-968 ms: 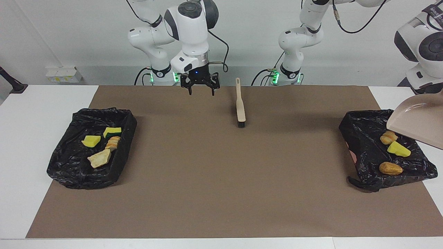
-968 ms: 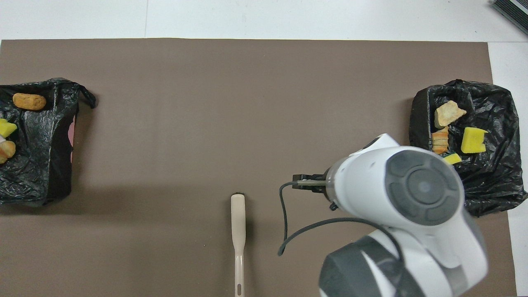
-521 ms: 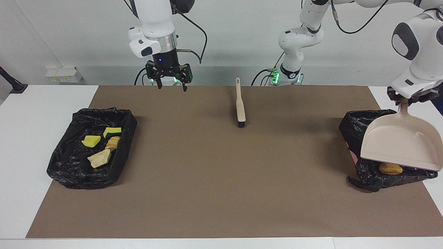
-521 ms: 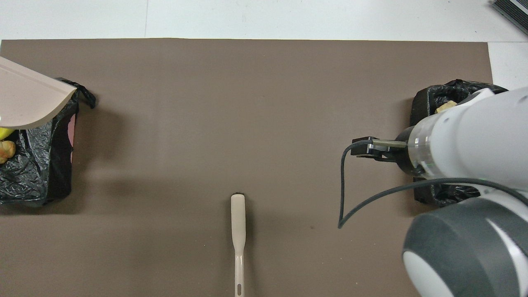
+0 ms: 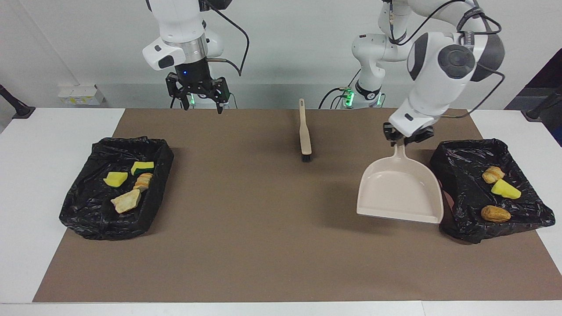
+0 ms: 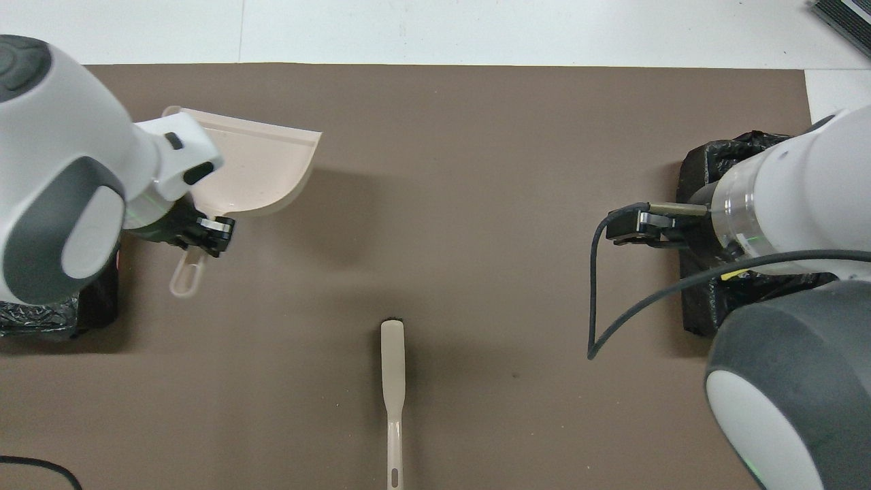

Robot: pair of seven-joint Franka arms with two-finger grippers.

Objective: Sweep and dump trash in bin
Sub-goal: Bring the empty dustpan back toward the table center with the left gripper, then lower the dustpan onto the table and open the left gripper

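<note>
Swinging off the bin [image 5: 465,184], the left pincer [image 5: 406,137] now carries dustpan [image 5: 399,188] over mat.

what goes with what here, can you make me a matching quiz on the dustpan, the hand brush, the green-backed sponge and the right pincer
1. dustpan
2. hand brush
3. green-backed sponge
4. right pincer

A. open and empty, up in the air
B. lying on the brown mat, untouched
C. held by its handle in the left pincer
D. in a black-lined bin with other scraps

Pairs: 1-C, 2-B, 3-D, 4-A
</note>
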